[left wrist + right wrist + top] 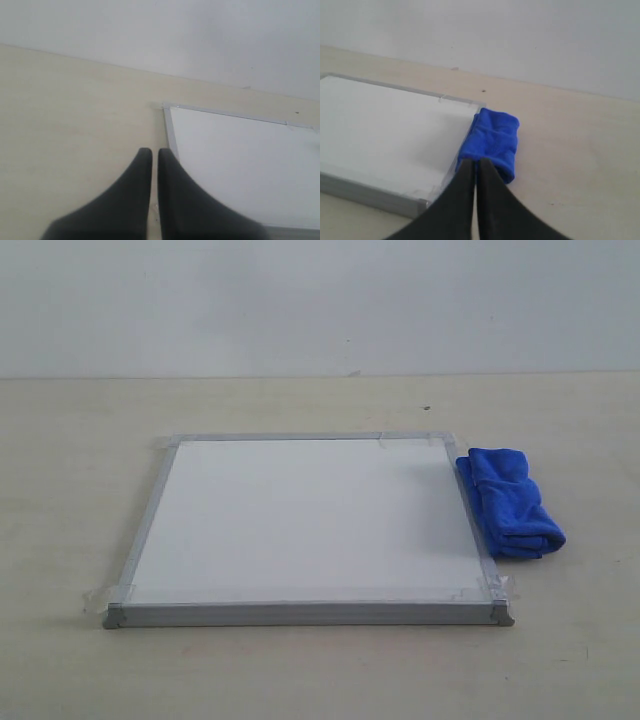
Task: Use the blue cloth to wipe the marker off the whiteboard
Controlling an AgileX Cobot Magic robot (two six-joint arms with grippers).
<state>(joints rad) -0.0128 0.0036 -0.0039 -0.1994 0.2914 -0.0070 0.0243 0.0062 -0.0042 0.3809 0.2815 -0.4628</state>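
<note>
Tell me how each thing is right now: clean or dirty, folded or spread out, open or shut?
Flat square white whiteboard with a silver-grey metal frame: lying flat, corners taped down, clean; no red marker line shows in any view.
Bright blue fluffy cloth: folded, lying right beside the whiteboard's right edge, not held.
Left gripper: shut, empty.
Right gripper: shut, empty.

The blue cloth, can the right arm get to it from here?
Probably yes. The blue cloth lies uncovered beside the whiteboard, and the right gripper points at it with nothing between. Its jaws look shut, so they would need opening first.
</note>
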